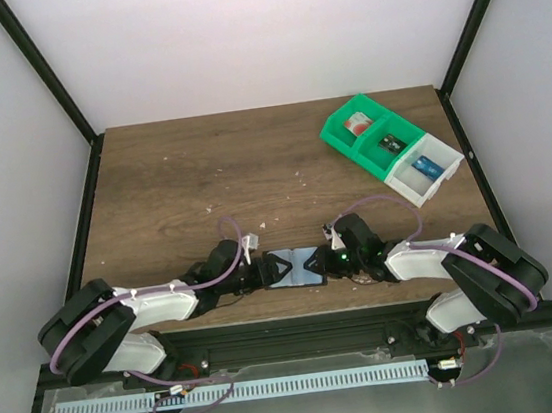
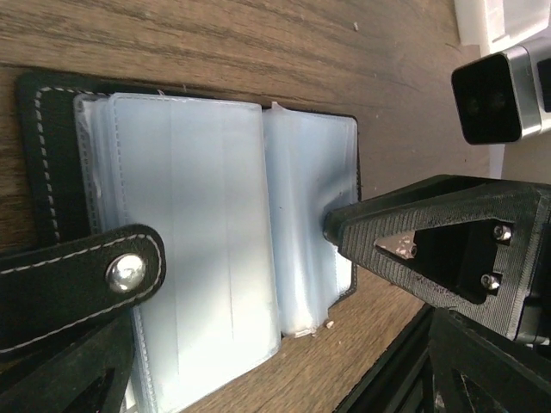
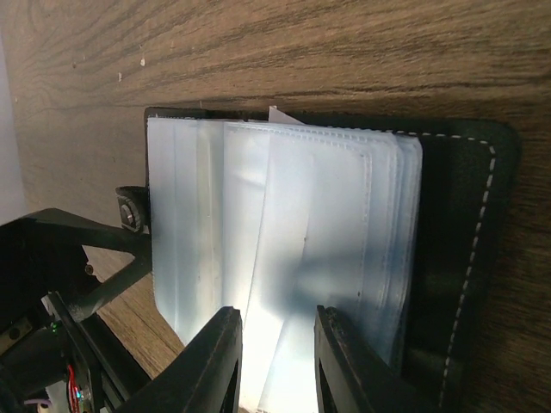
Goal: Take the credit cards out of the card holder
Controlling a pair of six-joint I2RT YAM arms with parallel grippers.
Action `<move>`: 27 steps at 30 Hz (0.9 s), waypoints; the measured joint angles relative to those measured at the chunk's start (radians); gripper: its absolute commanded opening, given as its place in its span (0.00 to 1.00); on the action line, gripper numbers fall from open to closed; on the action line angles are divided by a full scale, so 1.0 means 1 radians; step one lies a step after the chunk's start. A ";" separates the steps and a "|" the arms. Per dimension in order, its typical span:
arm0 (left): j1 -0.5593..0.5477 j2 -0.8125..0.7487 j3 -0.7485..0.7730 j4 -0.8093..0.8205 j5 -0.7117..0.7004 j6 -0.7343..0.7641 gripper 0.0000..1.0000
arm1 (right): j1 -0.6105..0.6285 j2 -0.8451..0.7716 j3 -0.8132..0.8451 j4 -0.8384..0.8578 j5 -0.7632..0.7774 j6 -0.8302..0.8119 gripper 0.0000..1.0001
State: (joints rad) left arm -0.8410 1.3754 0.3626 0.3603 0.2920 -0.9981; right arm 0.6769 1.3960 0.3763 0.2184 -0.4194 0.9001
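Note:
The card holder lies open and flat near the table's front edge, its light blue sleeves up. My left gripper is at its left end, open, jaws wide apart either side of the holder; the black snap strap lies over one finger. My right gripper is mostly shut over the right panel, and one fingertip touches a sleeve. A white corner pokes from the holder's far edge. Small cards lie in the bins: a pale red-marked one, a dark one, a blue one.
A green bin with two compartments and a white bin stand joined at the back right. Small pale crumbs lie scattered on the wood around the middle. The black frame rail runs just in front of the holder.

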 measured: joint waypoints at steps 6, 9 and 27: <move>-0.016 0.008 0.000 0.031 0.008 -0.026 0.95 | 0.002 0.008 -0.005 0.024 0.000 0.007 0.26; -0.018 0.011 0.000 0.064 0.013 -0.039 0.95 | 0.005 0.018 -0.006 0.044 -0.001 0.010 0.26; -0.039 0.032 0.039 0.174 0.047 -0.056 0.96 | 0.008 0.028 -0.024 0.095 -0.001 0.018 0.26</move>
State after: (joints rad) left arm -0.8799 1.4075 0.4019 0.5346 0.3386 -1.0538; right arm 0.6853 1.4242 0.3523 0.3138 -0.4202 0.9184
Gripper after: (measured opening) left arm 0.954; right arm 0.257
